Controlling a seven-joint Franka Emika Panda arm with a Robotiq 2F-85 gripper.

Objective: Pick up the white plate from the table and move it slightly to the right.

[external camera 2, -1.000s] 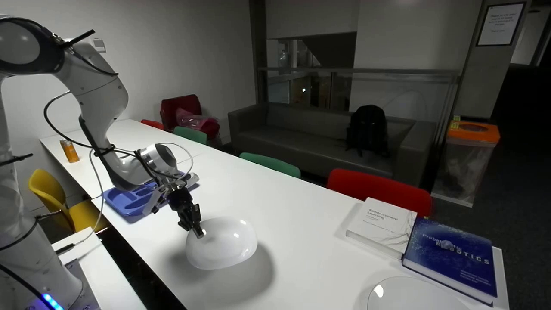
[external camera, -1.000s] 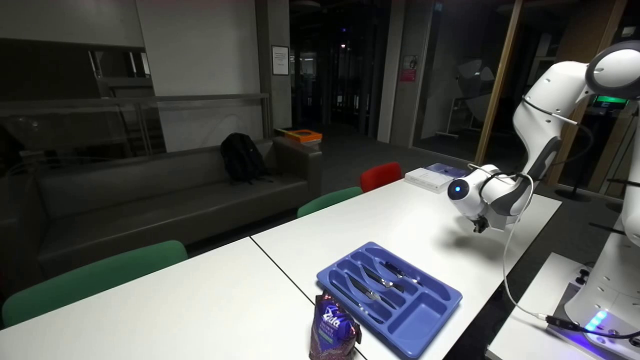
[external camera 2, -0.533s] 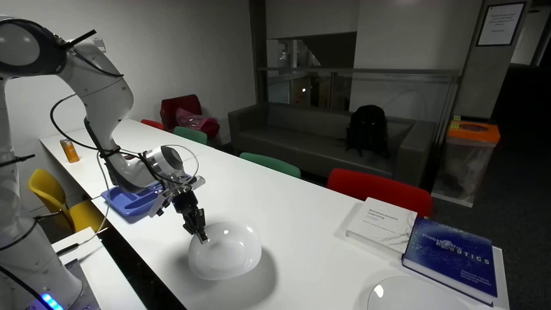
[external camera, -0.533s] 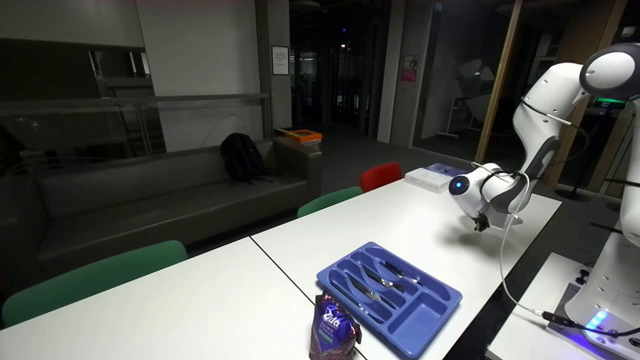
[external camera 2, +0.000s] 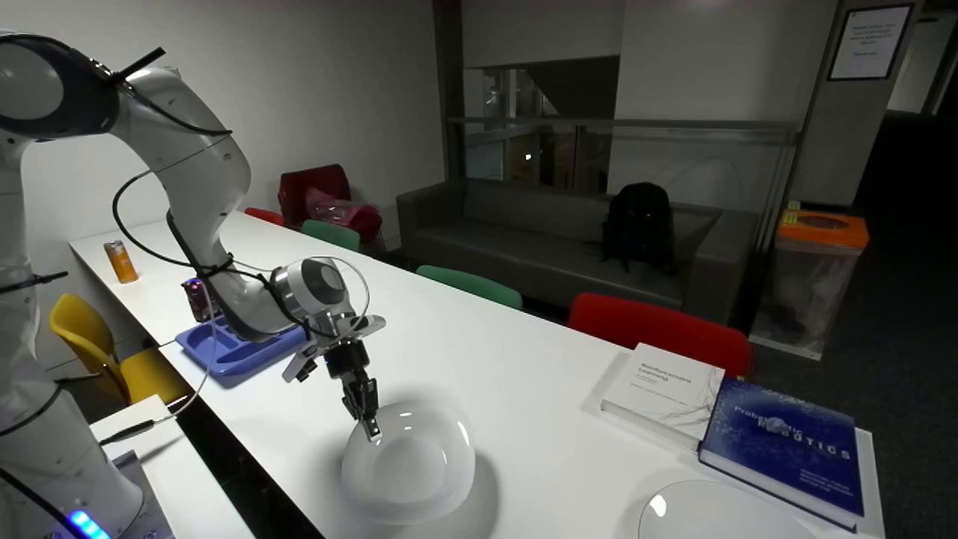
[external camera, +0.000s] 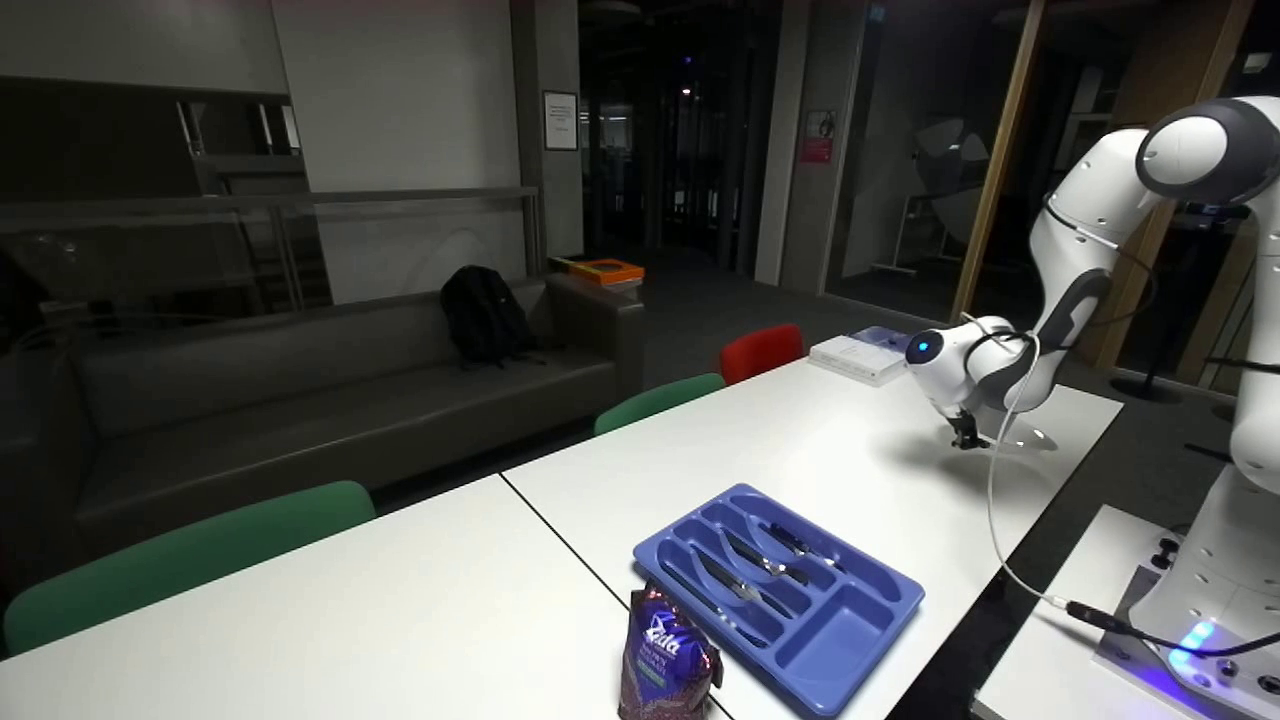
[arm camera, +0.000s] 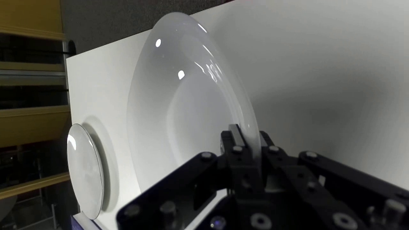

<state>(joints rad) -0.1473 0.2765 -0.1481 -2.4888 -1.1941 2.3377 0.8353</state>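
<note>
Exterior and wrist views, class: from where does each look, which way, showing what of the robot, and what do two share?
In an exterior view: near the cutlery tray, facing slantwise over the table, books beyond; arm and base at picture right.
In an exterior view: near the white plate, facing slantwise over the table, sofa beyond; arm and base at picture left.
Wrist view: on the wrist, facing into the white plate; of the robot, only the hand.
In both exterior views: table, cutlery tray, sofa, books.
</note>
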